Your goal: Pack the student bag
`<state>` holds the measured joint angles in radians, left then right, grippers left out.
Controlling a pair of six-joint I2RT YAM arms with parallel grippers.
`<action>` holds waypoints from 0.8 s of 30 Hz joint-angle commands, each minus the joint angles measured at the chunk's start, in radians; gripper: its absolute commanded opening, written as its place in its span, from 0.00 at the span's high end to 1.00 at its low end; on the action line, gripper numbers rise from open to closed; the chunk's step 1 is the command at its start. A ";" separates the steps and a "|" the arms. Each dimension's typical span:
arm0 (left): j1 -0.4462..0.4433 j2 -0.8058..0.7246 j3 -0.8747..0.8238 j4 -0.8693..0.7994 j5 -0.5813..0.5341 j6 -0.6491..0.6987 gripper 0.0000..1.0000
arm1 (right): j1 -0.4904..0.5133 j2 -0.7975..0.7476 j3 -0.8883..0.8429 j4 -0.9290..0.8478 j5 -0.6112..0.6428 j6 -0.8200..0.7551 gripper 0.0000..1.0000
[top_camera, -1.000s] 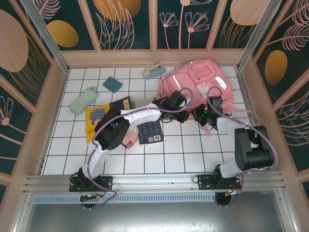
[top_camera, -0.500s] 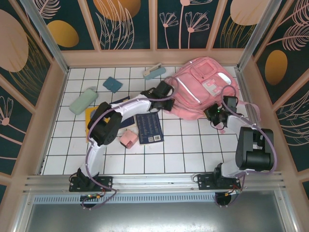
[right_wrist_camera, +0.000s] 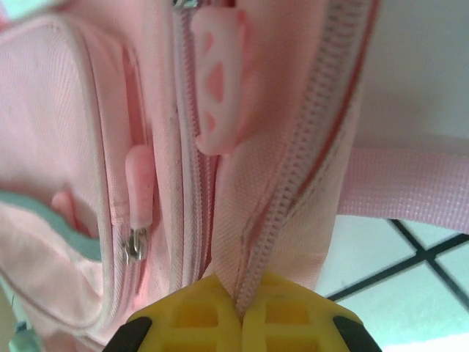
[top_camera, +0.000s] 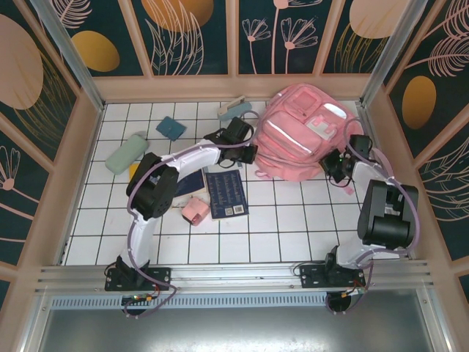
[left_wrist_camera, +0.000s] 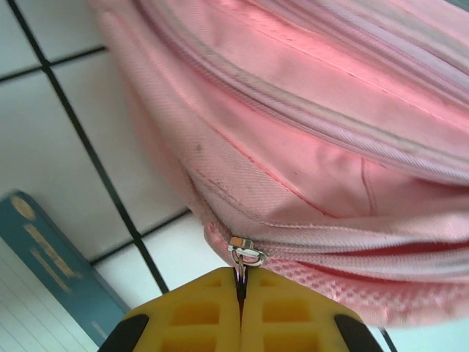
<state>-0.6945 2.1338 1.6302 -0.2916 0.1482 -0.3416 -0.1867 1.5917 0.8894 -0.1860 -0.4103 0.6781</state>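
The bag has slid toward the back-right corner; left gripper stays clamped on its zipper pull, right gripper pinches its edge

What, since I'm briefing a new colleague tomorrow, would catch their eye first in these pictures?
The big pink student bag at the table's far right corner dominates. Both arms reach to it: the left gripper is pinched shut on a metal zipper pull at the bag's left side, the right gripper on a zippered seam at its right side. A dark blue book and a small pink box lie on the white tiles nearer the arms.
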 commanded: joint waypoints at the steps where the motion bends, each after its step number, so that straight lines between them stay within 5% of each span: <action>1: -0.066 -0.085 -0.045 -0.003 0.031 0.005 1.00 | -0.039 0.048 0.118 0.018 0.115 -0.042 0.99; 3: -0.104 -0.089 -0.053 0.018 0.056 -0.020 1.00 | -0.040 0.092 0.178 -0.012 0.130 -0.062 0.91; 6: -0.147 -0.081 -0.059 0.065 0.119 -0.068 1.00 | -0.042 0.116 0.233 -0.069 0.173 -0.066 0.58; 9: -0.172 -0.054 -0.045 0.088 0.137 -0.083 1.00 | -0.040 0.049 0.193 -0.087 0.186 -0.043 0.39; 17: -0.178 0.006 -0.010 0.123 0.199 -0.102 1.00 | 0.009 -0.235 -0.036 -0.183 0.169 0.033 0.31; 24: -0.180 0.010 -0.020 0.119 0.226 -0.083 1.00 | 0.227 -0.406 -0.228 -0.136 0.119 0.268 0.31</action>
<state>-0.8753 2.1437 1.5932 -0.2070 0.3351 -0.4278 -0.0212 1.2236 0.7292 -0.3252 -0.2562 0.8028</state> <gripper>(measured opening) 0.064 0.689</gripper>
